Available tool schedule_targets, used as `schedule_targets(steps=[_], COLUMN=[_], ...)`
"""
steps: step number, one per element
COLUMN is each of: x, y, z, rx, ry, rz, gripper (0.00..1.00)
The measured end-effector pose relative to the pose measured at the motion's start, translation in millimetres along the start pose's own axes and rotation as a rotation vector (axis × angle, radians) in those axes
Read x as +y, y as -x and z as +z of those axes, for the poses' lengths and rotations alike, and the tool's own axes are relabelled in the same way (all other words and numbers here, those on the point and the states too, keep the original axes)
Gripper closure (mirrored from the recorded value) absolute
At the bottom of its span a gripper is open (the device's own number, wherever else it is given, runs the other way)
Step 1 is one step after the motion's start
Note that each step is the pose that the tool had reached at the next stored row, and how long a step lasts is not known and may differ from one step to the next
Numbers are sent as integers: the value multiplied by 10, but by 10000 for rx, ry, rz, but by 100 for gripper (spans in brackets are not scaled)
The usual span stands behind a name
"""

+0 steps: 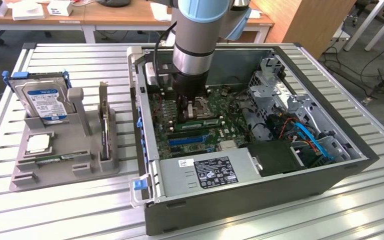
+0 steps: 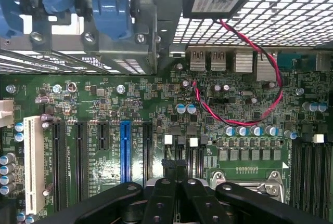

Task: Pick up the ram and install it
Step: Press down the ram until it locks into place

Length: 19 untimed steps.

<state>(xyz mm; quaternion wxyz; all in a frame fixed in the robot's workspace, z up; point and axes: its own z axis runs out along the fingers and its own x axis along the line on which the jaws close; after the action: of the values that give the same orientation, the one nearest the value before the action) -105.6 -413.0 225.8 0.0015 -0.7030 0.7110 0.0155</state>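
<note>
My gripper is lowered into the open computer case, over the green motherboard. In the wrist view its black fingers are pressed together, and my gripper is shut with nothing visible between them. It hovers near the processor socket. One ram, a thin green stick, stands in the memory slots just beside my gripper in the exterior view. A second ram lies in the grey holder at the exterior view's left, far from the gripper.
A silver hard drive with a blue label and a card stand upright in the holder. Inside the case are the power supply, drive cages, blue cables and a red-black wire. The case sits on a slatted metal table.
</note>
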Motion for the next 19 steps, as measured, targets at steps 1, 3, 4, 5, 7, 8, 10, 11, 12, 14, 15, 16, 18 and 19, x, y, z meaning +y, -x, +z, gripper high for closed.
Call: schedule_targets(steps=[1, 3, 4, 5, 7, 8, 10, 11, 12, 14, 15, 16, 18, 19], x=[0, 0, 0, 0, 0, 0, 0, 0, 0, 0, 0, 0, 0, 0], y=[0, 0, 0, 0, 0, -1, -1, 0, 0, 0, 0, -1, -1, -1], z=[0, 0, 0, 2, 9, 10, 10, 11, 11, 13, 15, 16, 17, 18], rx=[1, 1, 1, 0, 1, 2, 2, 1, 0, 1, 0, 1, 2, 1], ry=[0, 1, 1, 0, 1, 2, 2, 1, 0, 0, 1, 1, 2, 1], rz=[0, 0, 0, 0, 0, 0, 0, 0, 0, 0, 0, 0, 0, 0], gripper=[91, 91, 91, 91, 91, 91, 91, 91, 91, 91, 91, 91, 91, 91])
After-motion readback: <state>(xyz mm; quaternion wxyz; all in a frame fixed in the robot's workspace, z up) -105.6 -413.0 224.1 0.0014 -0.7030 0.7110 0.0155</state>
